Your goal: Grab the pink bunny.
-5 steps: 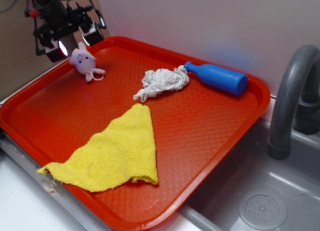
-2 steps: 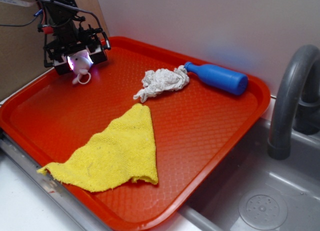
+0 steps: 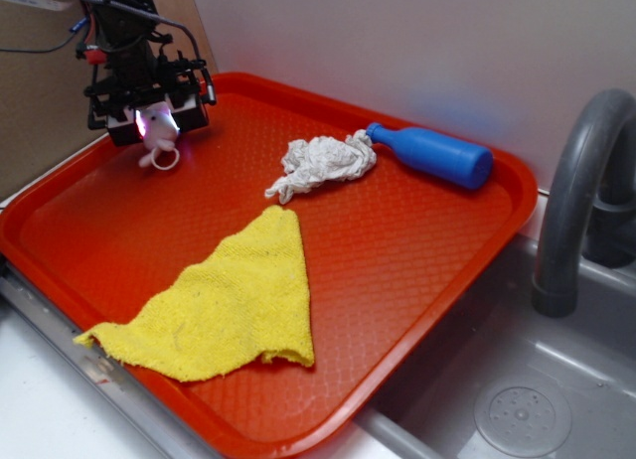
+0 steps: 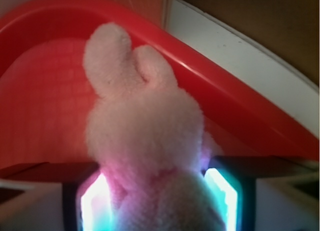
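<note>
A yellow cloth [image 3: 224,305] is lying nearest the viewer in the exterior view, spreading across the lower left part of the red tray [image 3: 417,250], one corner pointing up toward the middle. The tray is sitting on the counter [image 3: 40,409], whose pale surface is showing at the lower left. At the right, a grey sink [image 3: 517,399] with its faucet [image 3: 581,196] is standing just beside the tray's edge. Farther back, near the tray's centre, a crumpled white-grey rag [image 3: 323,164] is resting, and a blue bottle [image 3: 432,154] is lying on its side just beyond, its neck touching the rag. In the upper left of the frame, the hand [image 3: 151,116] is clenching around the pink bunny [image 3: 157,126], whose white loop is dangling beneath. In the wrist view, the bunny [image 4: 145,141] is filling the frame, squeezed between the two lit fingers [image 4: 92,203], ears pointing toward the tray's rim.
</note>
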`<state>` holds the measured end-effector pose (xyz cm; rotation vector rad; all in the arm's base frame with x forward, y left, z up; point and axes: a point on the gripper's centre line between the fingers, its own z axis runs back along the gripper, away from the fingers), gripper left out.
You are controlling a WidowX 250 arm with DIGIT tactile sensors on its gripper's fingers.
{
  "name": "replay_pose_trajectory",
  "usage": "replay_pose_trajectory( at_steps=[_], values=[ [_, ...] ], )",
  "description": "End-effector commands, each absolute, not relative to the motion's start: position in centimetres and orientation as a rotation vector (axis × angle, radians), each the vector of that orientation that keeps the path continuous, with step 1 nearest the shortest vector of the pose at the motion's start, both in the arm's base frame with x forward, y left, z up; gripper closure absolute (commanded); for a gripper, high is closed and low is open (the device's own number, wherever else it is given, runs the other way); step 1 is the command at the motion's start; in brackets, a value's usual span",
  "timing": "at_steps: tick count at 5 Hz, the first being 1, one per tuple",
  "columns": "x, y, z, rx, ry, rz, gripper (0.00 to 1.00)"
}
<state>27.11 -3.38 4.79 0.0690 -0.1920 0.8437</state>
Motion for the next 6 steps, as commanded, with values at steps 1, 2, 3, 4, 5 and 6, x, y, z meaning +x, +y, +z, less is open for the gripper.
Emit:
replay_pose_trajectory(
  at_steps=[1, 2, 3, 4, 5, 6],
  values=[
    [26.1, -5.2, 14.9, -0.100, -0.237, 0.602, 1.00],
    [24.7, -6.1, 18.7, -0.168, -0.241, 0.415, 1.00],
    [23.0, -7.5, 22.7, -0.211, -0.306, 0.241, 1.00],
    [20.6, -8.9, 26.6, -0.255, -0.365, 0.176, 1.00],
    [18.8, -10.1, 29.1, -0.275, -0.405, 0.128, 1.00],
    [18.5, -9.6, 29.7, -0.295, -0.380, 0.111, 1.00]
  ],
)
